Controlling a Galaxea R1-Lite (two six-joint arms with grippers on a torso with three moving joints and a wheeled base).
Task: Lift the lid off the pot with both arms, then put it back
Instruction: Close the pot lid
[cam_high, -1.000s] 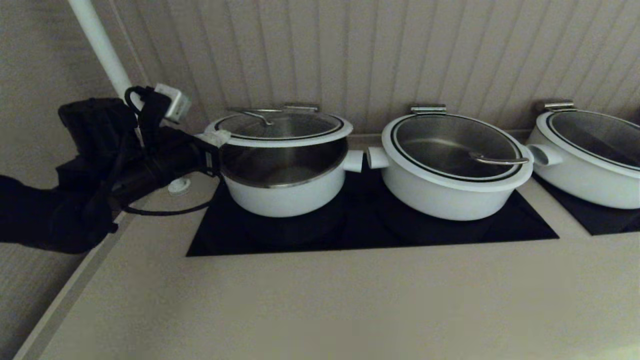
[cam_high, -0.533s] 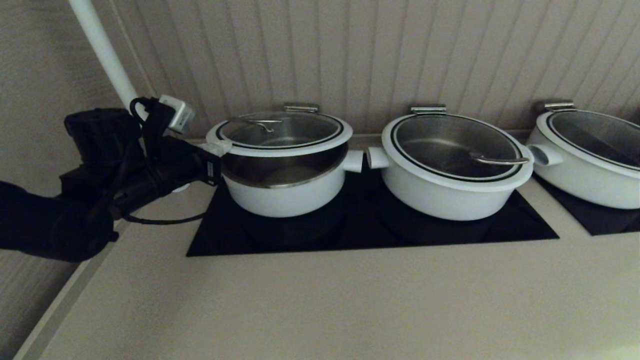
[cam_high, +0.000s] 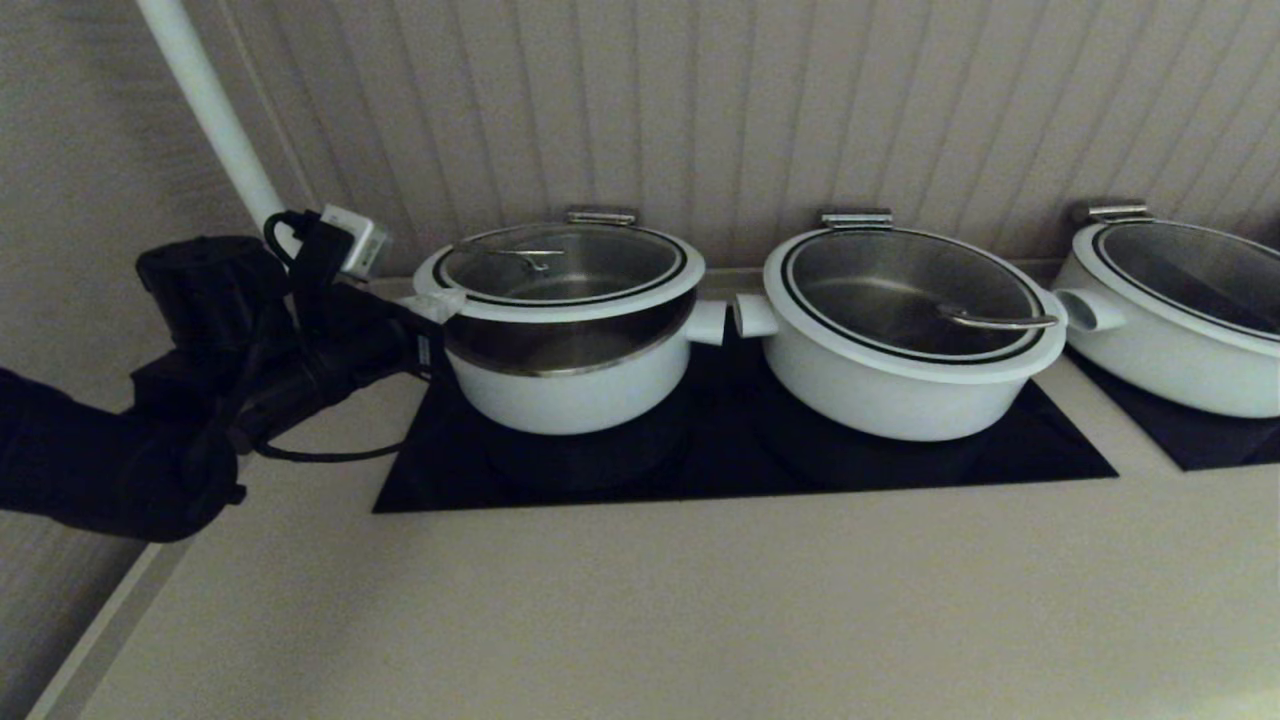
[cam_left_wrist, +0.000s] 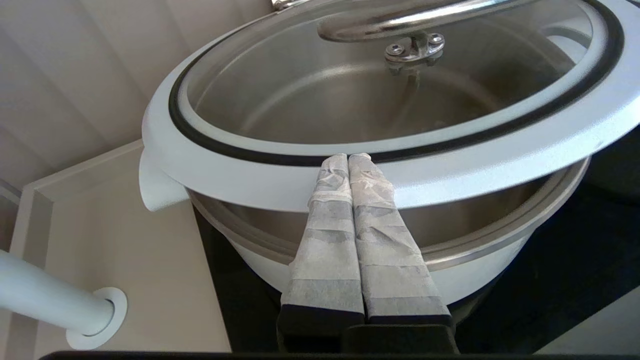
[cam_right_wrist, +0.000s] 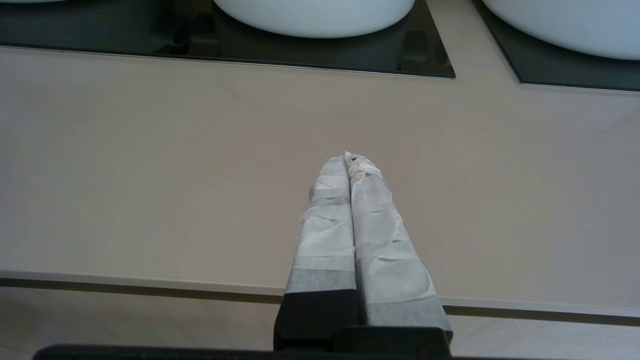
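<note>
Lid (cam_high: 562, 263) is raised and tilted over the pot (cam_high: 568, 372), its left edge high enough that a band of the steel inner wall shows beneath the white rim, while its far edge sits lower by a steel hinge at the back. Largest of all is the pale tabletop (cam_high: 640, 600), which carries a black cooktop panel (cam_high: 740, 450) at its far side. On that panel the pot stands at the left, one stub handle pointing right toward a wider white pot (cam_high: 900, 350) with its own glass lid closed. A third white pot (cam_high: 1180, 320) sits far right on a separate dark panel. The left arm reaches in from the left, and the left tool (cam_left_wrist: 348, 159) has its two taped fingers pressed together with no gap, their tips touching the top of the lid's white rim at its left edge. A white pipe (cam_high: 215, 120) rises behind that arm. The right tool (cam_right_wrist: 348, 159), fingers likewise pressed together and holding nothing, hangs over bare tabletop near its front edge, well apart from the pots.
</note>
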